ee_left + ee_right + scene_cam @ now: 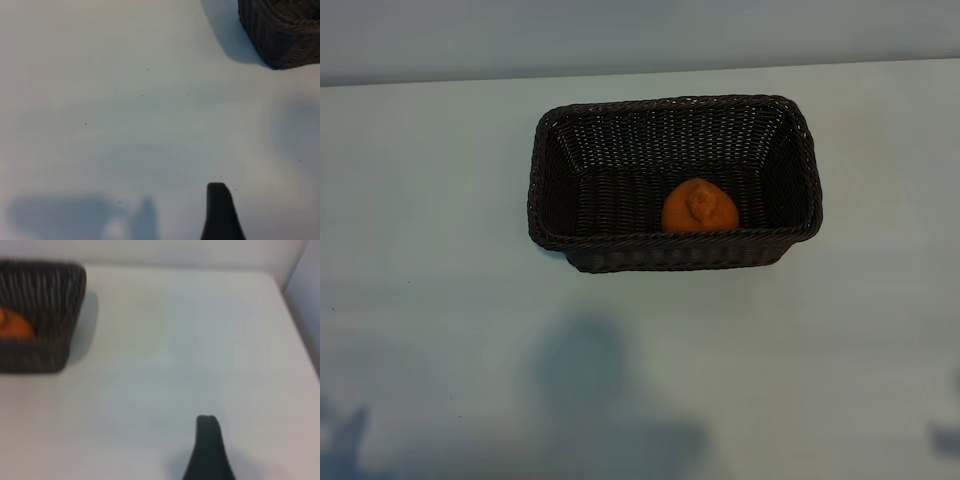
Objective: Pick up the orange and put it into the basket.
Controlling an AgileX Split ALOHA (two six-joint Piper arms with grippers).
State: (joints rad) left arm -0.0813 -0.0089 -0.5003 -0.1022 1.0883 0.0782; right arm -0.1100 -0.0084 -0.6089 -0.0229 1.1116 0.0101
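Note:
The orange (699, 207) lies inside the dark brown wicker basket (670, 240), against its near wall and right of the middle. Neither arm shows in the exterior view. In the left wrist view, one dark finger (219, 210) of my left gripper (162, 227) hangs over bare table, with a corner of the basket (280, 35) far from it. In the right wrist view, one dark finger (209, 450) of my right gripper (160, 467) is also over bare table, well away from the basket (42, 295) and the orange (15, 325) in it. Both grippers are open and hold nothing.
The basket stands on a white table (440, 300) whose back edge meets a pale wall (640, 30). Soft arm shadows fall on the front of the table. The right wrist view shows the table's side edge (295, 315).

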